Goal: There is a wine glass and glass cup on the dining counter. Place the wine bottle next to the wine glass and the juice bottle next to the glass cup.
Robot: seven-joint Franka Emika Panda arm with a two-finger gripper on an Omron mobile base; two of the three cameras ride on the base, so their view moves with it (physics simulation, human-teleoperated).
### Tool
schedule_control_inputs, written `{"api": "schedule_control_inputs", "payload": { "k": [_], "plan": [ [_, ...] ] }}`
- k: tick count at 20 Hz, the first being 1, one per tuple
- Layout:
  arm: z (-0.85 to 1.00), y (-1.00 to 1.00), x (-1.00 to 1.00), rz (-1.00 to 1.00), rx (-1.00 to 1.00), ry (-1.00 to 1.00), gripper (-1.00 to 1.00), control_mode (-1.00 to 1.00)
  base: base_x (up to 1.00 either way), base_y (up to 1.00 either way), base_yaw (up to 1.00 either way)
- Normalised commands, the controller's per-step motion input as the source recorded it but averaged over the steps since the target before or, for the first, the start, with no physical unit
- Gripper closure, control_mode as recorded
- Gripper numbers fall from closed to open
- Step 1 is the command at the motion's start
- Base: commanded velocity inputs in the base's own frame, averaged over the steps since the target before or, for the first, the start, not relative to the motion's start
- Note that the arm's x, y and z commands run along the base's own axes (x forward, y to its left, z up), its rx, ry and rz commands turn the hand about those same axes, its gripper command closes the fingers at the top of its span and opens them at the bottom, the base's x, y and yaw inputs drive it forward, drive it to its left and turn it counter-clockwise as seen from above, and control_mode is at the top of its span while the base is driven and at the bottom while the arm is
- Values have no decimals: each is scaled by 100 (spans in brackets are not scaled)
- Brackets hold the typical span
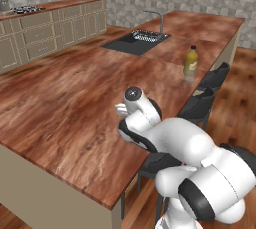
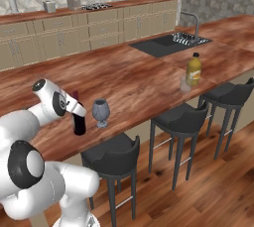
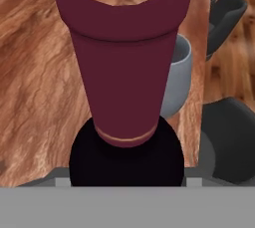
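1. The gripper [image 2: 78, 114] is pinching the wine bottle [image 2: 79, 123]: in the hand view the dark red neck and black shoulder are sitting right between the finger tips, and in the right base view the hand is wrapped around the bottle's upper part.
2. The wine bottle is standing upright on the dining counter [image 2: 134, 80], just beside the wine glass [image 2: 101, 112], on the side of the glass away from the sink [image 2: 168, 44]. Whether its base is fully resting on the wood I cannot tell.
3. The step in hand looks like setting the wine bottle down next to the wine glass. To do it well, the bottle should be kept vertical, its base settled flat, and only then should the fingers part; the hand should lift straight up along the neck so it is not tipping the bottle into the glass.
4. The juice bottle [image 2: 194, 69] is standing well apart from the wine glass, toward the sink, with the glass cup [image 2: 185, 84] just beside it, so that half appears to be in place.
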Motion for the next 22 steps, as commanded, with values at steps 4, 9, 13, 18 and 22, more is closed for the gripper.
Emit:
{"api": "schedule_control_inputs", "payload": {
  "k": [4,9,13,18,22],
  "plan": [
    [-11,-2,13,2,-1,0,100,-100,0,0,0],
    [-12,0,10,1,-1,0,100,-100,0,0,0],
    [-14,0,10,1,-6,0,100,-100,0,0,0],
    [-15,-1,11,1,-5,0,100,-100,0,0,0],
    [-15,0,17,1,-5,0,100,-100,0,0,0]
  ]
}}
